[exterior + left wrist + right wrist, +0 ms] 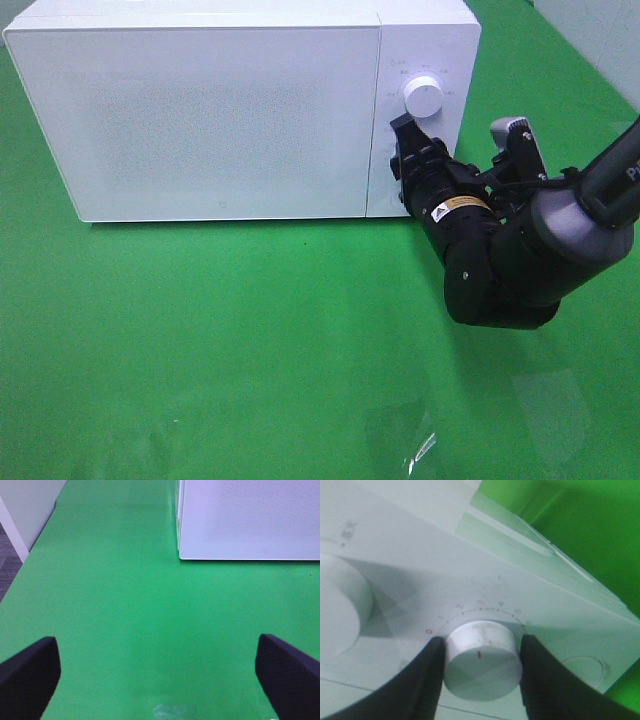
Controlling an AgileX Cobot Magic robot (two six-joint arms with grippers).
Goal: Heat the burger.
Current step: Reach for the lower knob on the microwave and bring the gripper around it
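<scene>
The burger is out of view in every frame. A white microwave [200, 110] stands at the back of the green table with its door shut. My right gripper [402, 165] reaches to its control panel below the upper dial [424, 97]. In the right wrist view the right gripper [482, 666] is shut on the lower white knob [482, 657], with a black finger [417, 682] pressed against each side. The upper dial [340, 605] is beside it. My left gripper [159, 680] hangs open over bare green cloth, nothing between its fingertips [27, 675].
The microwave's lower front corner [182, 555] lies ahead of the left gripper. The table's edge [30, 550] runs along one side of the green cloth. A scrap of clear plastic [420, 450] lies near the front.
</scene>
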